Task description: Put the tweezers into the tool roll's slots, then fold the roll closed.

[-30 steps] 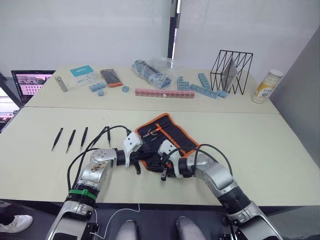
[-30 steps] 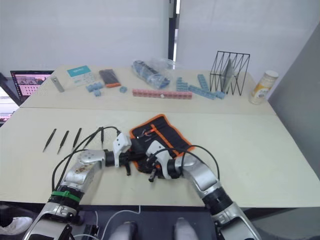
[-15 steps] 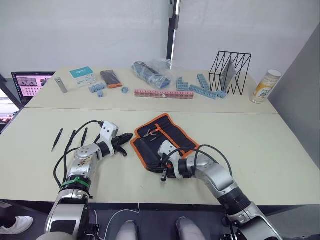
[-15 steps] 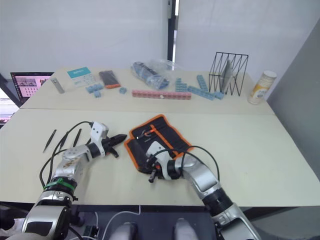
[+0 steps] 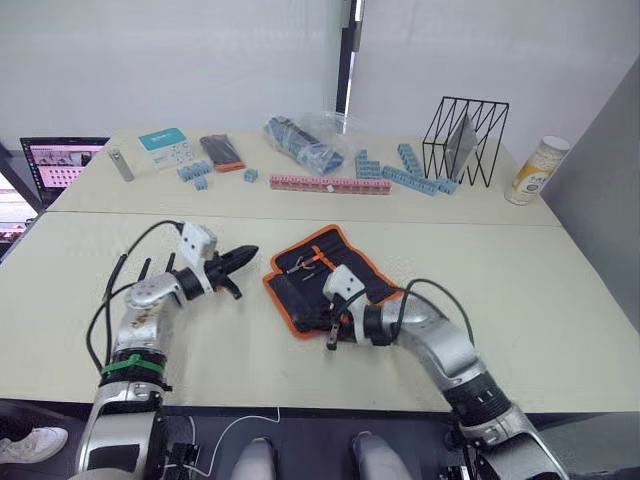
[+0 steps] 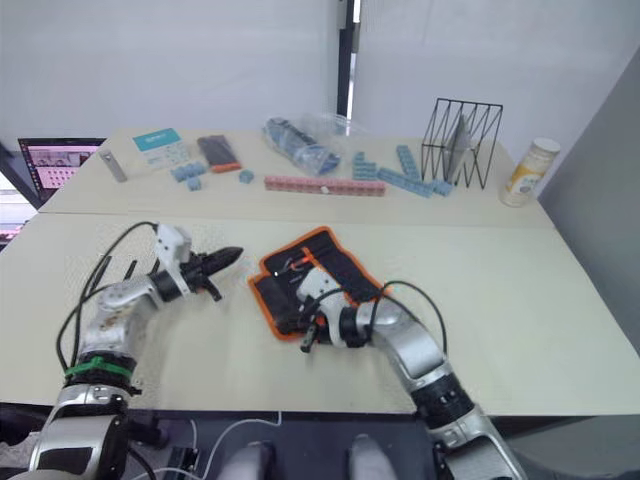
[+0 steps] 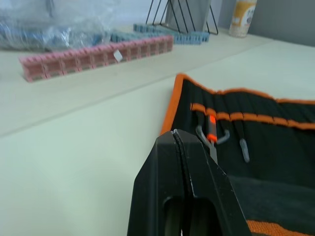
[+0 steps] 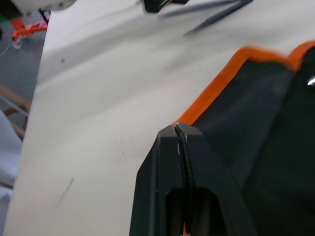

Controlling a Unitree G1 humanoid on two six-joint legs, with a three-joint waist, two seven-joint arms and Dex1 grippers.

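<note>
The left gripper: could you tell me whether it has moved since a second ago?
Yes. The left gripper, shut, has pulled away from the tool roll to the robot's left and now hangs over bare table, apart from the roll's orange edge.

Tool roll (image 5: 325, 277) on cream table (image 5: 560, 330)

Black tool roll (image 5: 322, 280) with orange edging lies open and flat, slots (image 7: 256, 142) facing up; slim black tweezers (image 5: 147, 270) lie well apart to its left
</note>
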